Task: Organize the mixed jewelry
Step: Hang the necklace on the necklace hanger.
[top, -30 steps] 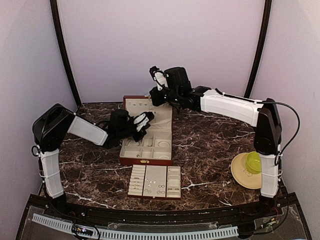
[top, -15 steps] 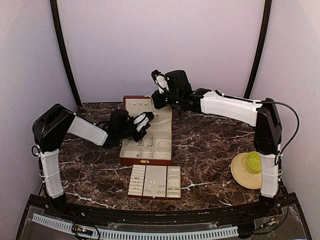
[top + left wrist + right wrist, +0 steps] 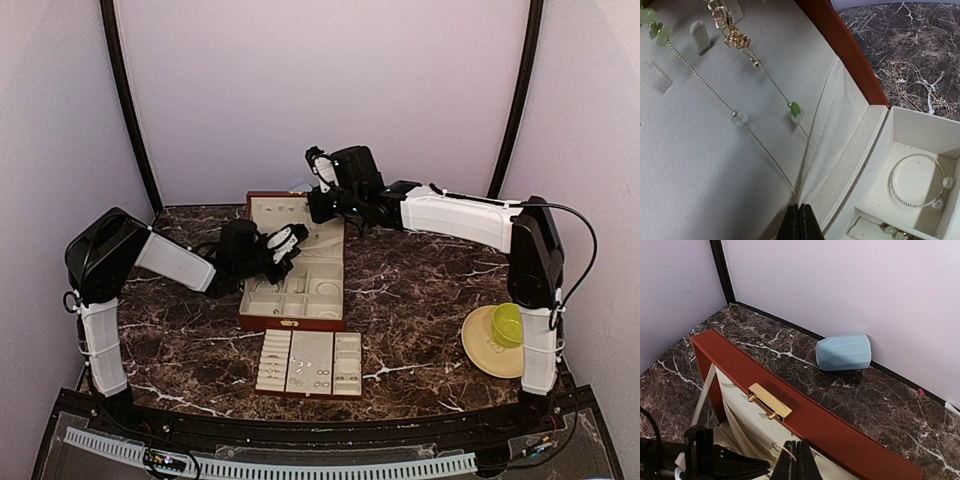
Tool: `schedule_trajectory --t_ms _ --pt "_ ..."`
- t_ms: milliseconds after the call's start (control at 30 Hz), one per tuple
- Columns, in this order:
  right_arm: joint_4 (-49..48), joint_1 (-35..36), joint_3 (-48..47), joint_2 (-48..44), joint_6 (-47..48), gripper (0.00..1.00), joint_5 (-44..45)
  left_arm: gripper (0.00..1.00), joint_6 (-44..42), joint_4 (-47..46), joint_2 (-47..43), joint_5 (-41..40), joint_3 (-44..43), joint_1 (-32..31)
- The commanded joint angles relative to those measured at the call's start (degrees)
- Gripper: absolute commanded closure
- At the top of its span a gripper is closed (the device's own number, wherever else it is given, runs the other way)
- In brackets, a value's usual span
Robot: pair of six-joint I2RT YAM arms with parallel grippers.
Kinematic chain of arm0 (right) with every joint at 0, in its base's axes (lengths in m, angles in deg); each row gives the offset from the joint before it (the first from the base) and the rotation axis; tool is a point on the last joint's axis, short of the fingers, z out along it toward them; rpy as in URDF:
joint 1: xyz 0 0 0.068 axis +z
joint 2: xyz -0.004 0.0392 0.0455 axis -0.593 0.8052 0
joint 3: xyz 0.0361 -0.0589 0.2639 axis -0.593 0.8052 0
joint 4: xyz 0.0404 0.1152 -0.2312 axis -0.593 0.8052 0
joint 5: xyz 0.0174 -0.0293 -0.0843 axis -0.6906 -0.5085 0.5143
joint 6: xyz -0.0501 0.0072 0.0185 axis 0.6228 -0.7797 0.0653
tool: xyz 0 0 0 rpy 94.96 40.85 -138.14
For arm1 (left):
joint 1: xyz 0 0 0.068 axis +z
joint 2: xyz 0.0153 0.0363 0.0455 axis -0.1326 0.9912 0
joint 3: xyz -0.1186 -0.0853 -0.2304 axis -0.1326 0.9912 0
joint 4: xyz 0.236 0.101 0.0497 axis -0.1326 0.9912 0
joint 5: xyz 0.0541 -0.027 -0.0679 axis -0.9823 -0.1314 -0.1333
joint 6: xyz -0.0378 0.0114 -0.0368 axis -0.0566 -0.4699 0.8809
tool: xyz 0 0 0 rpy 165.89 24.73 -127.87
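On the dark marbled worktop [image 3: 420, 290] my right jaws pinch a fine chain [image 3: 781, 450] at the box lid [image 3: 805, 422], left jaws pressed together on the edge of the lid's fabric pocket; I reckon hanging it neatly comes next.

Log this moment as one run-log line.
left gripper: shut on edge of lid's fabric pocket | right gripper: shut on chain at lid | tray: front

Both arms are built alike: white moulded link shells joined by bulky black joint housings, with black wrist blocks. The left claw [image 3: 291, 240] has black fingers; the right claw [image 3: 317, 161] matches it. A thin black cable loops along the right arm's outer side, and another runs beside the left arm's upright link.
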Motion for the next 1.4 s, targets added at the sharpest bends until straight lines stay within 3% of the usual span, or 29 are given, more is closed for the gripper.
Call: schedule_trajectory --t_ms 0,1367 --pt "-0.4 -0.6 0.6 0.0 -0.9 1.00 0.9 1.00 0.4 0.5 -1.4 2.0 1.4 -1.5" --pt "2.1 -1.1 -0.1 2.1 -3.0 1.00 -0.4 1.00 0.4 0.0 -1.5 2.3 1.5 -1.5"
